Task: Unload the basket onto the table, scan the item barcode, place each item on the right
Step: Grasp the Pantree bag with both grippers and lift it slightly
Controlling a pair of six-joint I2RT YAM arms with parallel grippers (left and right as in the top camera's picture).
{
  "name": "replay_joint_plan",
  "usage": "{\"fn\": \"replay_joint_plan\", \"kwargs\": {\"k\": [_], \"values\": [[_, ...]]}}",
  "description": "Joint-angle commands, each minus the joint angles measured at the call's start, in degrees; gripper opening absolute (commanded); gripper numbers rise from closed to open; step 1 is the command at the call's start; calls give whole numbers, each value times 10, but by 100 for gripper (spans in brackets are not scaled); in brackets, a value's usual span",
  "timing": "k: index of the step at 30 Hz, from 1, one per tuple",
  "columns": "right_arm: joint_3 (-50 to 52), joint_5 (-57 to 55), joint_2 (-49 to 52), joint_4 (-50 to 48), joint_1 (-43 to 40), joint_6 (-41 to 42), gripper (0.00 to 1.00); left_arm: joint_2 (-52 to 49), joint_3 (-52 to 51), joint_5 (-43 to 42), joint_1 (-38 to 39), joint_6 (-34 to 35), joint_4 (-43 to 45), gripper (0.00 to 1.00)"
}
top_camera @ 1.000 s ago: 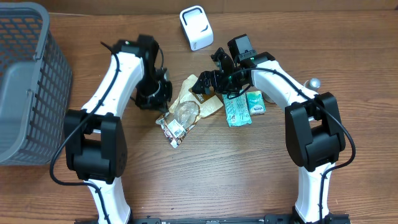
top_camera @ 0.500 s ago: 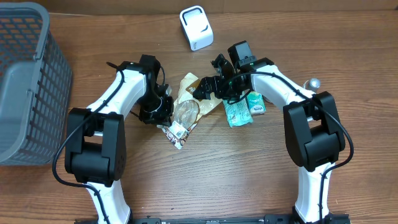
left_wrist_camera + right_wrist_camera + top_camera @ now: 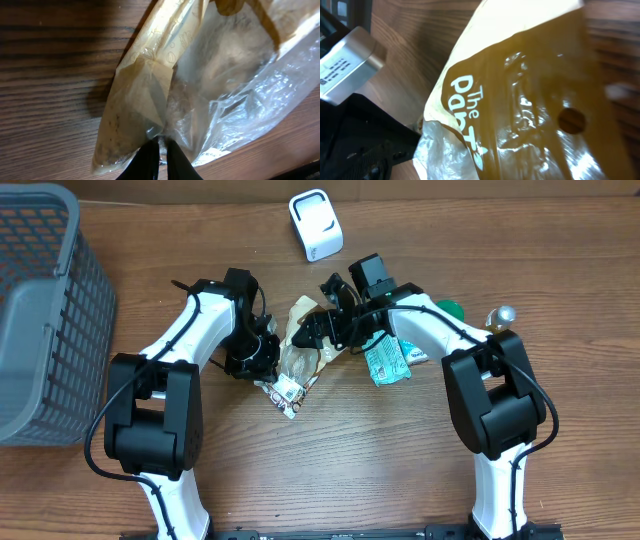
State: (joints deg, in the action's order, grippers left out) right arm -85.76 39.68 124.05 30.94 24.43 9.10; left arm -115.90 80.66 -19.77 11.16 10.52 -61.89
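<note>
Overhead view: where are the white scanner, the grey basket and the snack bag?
white scanner (image 3: 316, 225), overhead view, its top face.
grey basket (image 3: 92, 310), overhead view, its right mesh wall.
snack bag (image 3: 296, 362), overhead view, its clear middle.

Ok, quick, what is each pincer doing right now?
Left pincer: shut on the snack bag edge.
Right pincer: open, over the snack bag, gripping nothing visible.

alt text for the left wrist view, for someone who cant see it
The left gripper pinches the near edge of a crinkled snack bag, its dark jaws almost together on the film. The bag, part clear and part tan, fills most of the frame and lies on a dark wooden table.
</note>
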Motion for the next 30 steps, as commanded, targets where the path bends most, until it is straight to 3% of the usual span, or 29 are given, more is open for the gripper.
{"fn": "replay_joint_plan", "kwargs": {"k": [1, 15, 19, 20, 21, 24, 29, 30], "values": [[3, 13, 3, -8, 16, 5, 100, -11, -16, 19, 5, 6, 9, 12], [4, -38, 3, -48, 46, 52, 99, -11, -16, 19, 5, 6, 7, 13], [4, -38, 3, -58, 44, 75, 84, -11, -16, 19, 5, 6, 7, 14], [4, -38, 3, -58, 44, 75, 75, -11, -16, 19, 5, 6, 7, 14], [4, -38, 3, -58, 44, 75, 56, -11, -16, 19, 5, 6, 7, 14], [4, -38, 3, -56, 44, 75, 33, -11, -16, 19, 5, 6, 7, 15], [4, -35, 3, -58, 44, 75, 29, -11, -16, 19, 5, 6, 7, 16], [4, -35, 3, -57, 44, 75, 23, -11, -16, 19, 5, 6, 7, 17]]}}
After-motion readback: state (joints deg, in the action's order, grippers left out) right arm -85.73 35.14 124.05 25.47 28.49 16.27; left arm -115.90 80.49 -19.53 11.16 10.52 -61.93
